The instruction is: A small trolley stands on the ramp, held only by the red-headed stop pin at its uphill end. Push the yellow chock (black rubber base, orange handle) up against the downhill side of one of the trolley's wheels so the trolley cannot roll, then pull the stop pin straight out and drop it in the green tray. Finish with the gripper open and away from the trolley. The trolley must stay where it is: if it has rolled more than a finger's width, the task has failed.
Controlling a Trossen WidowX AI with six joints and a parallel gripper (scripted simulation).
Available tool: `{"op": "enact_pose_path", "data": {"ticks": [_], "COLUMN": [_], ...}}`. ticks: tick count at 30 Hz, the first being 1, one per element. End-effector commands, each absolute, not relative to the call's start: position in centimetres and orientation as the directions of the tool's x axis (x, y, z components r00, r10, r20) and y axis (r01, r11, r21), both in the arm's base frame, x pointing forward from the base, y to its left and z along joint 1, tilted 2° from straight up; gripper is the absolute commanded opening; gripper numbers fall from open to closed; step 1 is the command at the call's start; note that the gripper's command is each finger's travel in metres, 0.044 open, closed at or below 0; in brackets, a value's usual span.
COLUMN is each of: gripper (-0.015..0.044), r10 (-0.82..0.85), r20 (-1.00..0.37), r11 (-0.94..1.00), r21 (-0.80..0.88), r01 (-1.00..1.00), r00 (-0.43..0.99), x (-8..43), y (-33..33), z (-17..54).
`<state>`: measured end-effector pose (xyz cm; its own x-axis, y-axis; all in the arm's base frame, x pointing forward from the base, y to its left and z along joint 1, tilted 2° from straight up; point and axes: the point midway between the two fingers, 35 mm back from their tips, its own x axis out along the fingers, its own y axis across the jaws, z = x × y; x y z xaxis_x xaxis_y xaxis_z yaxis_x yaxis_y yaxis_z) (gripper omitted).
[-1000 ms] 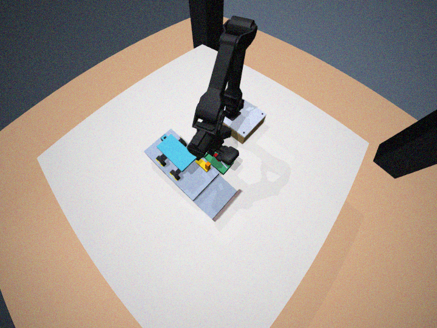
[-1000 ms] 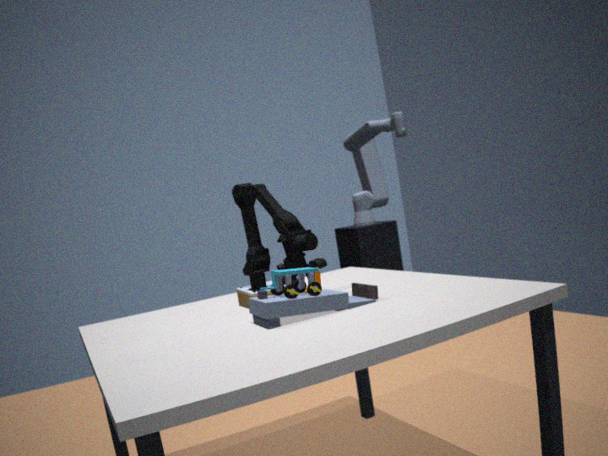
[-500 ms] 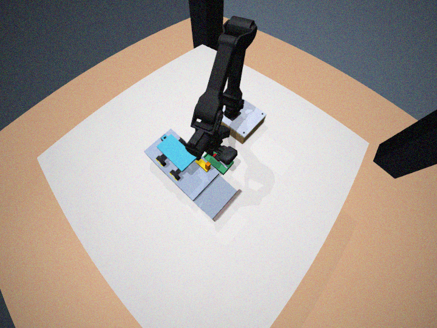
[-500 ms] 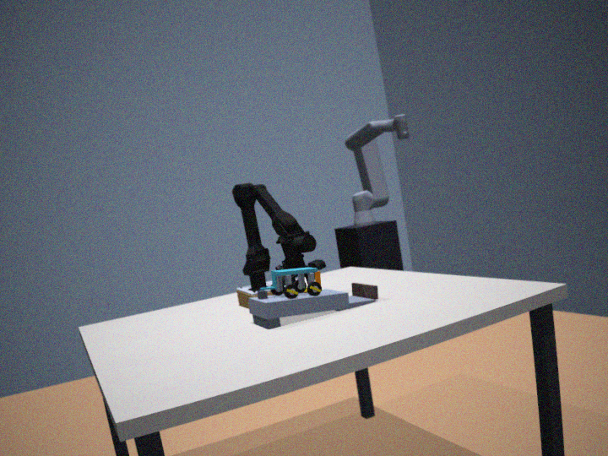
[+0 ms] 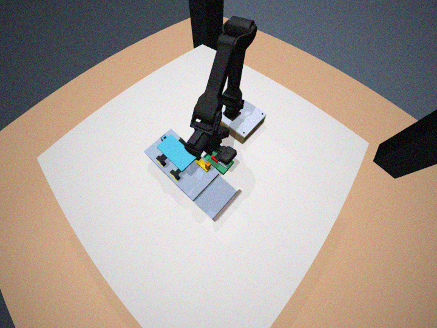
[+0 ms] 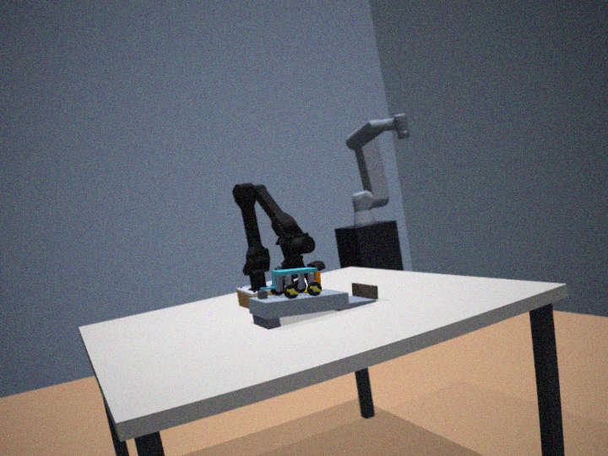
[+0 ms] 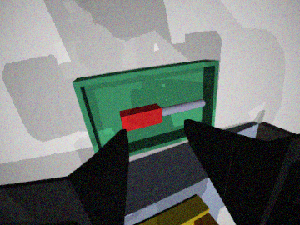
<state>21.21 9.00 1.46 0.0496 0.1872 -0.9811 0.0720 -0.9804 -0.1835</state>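
Clearly, the gripper (image 5: 210, 152) (image 6: 296, 264) (image 7: 156, 129) was partly spread, with a gap between its fingers and nothing pinched. It hung over the near side of the green tray (image 5: 228, 166) (image 7: 146, 71), beside the ramp (image 5: 193, 183) (image 6: 294, 306).

The pin (image 5: 214, 158) (image 7: 143, 118) lay within the tray, apart from the fingers. In the wrist view its red head was to the left, and its grey shaft ran right to the far end wall; whether the tip touched that wall could not be told.

The trolley (image 5: 175, 151) (image 6: 296, 270) stood upright on the ramp, its blue top level with the chock's handle in the exterior view. The chock (image 5: 203, 164) (image 6: 317, 277) (image 7: 179, 212) sat on the ramp at the trolley's downhill end, on the side towards the tray, orange handle up. Its contact with a wheel was hidden. Farther downhill, a brown end board (image 5: 227, 205) (image 6: 365, 290) stood across the ramp's foot, well apart from the trolley.
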Motion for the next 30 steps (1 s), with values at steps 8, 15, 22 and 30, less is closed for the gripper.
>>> {"op": "enact_pose_path", "data": {"ticks": [8,15,22,30], "gripper": [0.034,0.0366,0.044,0.044], "r10": [0.187,0.188,0.188,0.188], "r20": [-0.981,-0.981,-0.981,-0.981], "r11": [-0.98,-0.98,-0.98,-0.98], "r21": [-0.184,-0.184,-0.184,-0.184], "r01": [0.072,0.073,0.074,0.074], "r00": [0.05,0.043,0.042,0.042], "x": [21.2,20.9,20.5,20.3], "y": [9.0,8.9,8.7,8.6], "z": [1.5,3.4,5.4,7.9]}}
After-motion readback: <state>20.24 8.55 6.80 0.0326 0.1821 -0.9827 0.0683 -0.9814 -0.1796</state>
